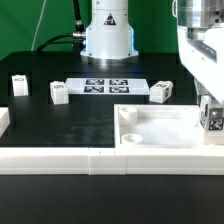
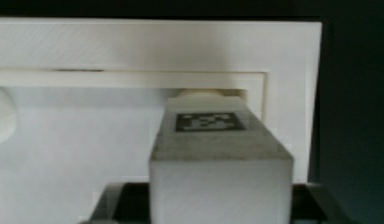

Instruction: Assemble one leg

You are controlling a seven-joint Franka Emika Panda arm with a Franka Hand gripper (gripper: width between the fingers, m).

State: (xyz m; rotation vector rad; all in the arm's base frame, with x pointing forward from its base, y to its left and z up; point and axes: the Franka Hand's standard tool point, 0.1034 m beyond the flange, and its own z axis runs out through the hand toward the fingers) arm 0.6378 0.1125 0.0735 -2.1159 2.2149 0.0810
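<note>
Gripped between the fingers [image 2: 210,205], the leg [image 2: 215,150] stands upright over the right corner (exterior view) of the white square panel [image 1: 165,128]. Probably light, rigid, slightly slippery plastic; best pinched across flat sides, clear of its tag

The end effector [image 1: 207,100] is running off the exterior view's right edge, so its fingers are not showing in full there. The leg [image 2: 219,150] it is carrying is getting cropped by that same edge. In the wrist view the leg is filling the foreground and blocking the panel [image 2: 100,95] behind it, and the fingers are sitting nearly out of frame, dark and blurred. The three loose legs' tags are reading too small to make out.
</note>
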